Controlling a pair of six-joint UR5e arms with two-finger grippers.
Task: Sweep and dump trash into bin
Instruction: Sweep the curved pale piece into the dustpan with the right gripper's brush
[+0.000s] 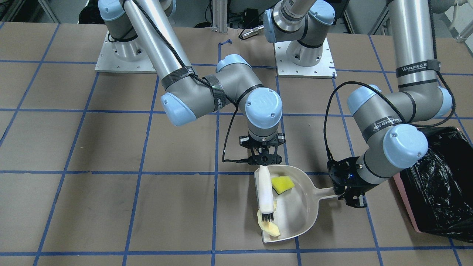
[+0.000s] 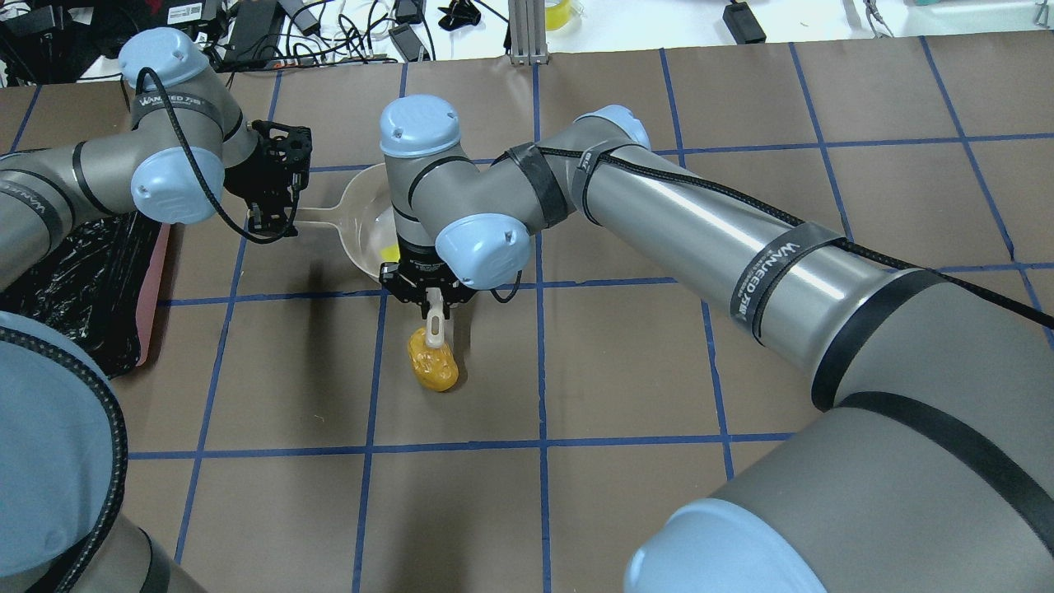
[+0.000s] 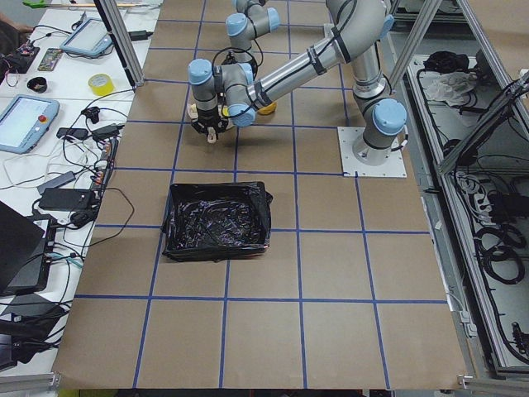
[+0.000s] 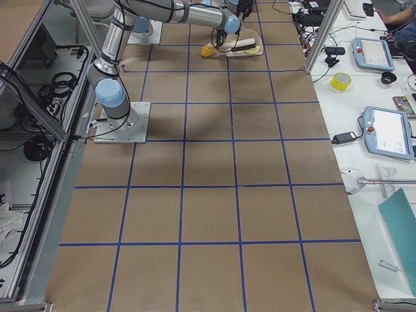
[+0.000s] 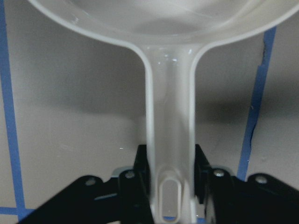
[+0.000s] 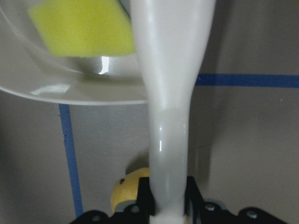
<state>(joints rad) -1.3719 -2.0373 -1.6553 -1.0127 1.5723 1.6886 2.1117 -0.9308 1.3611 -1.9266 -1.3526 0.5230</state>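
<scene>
My left gripper (image 1: 349, 195) is shut on the handle of the beige dustpan (image 1: 301, 210), which is held up off the table. My right gripper (image 1: 263, 160) is shut on a white brush (image 1: 265, 192), whose black bristles rest at the pan's open mouth. The yellow wedge (image 1: 282, 184) lies inside the pan. The pale cream crescent (image 1: 269, 226) lies at the pan's mouth, touching the bristles. The orange-brown lump (image 2: 432, 362) lies on the table outside the pan, under the brush handle's end. The pink bin with its black bag (image 1: 438, 184) stands beside the left arm.
The table is brown paper with a grid of blue tape lines (image 1: 140, 173). The two arm base plates (image 1: 123, 55) sit at the robot's side. Outside the table edge are screens, cables and a tape roll (image 4: 340, 80).
</scene>
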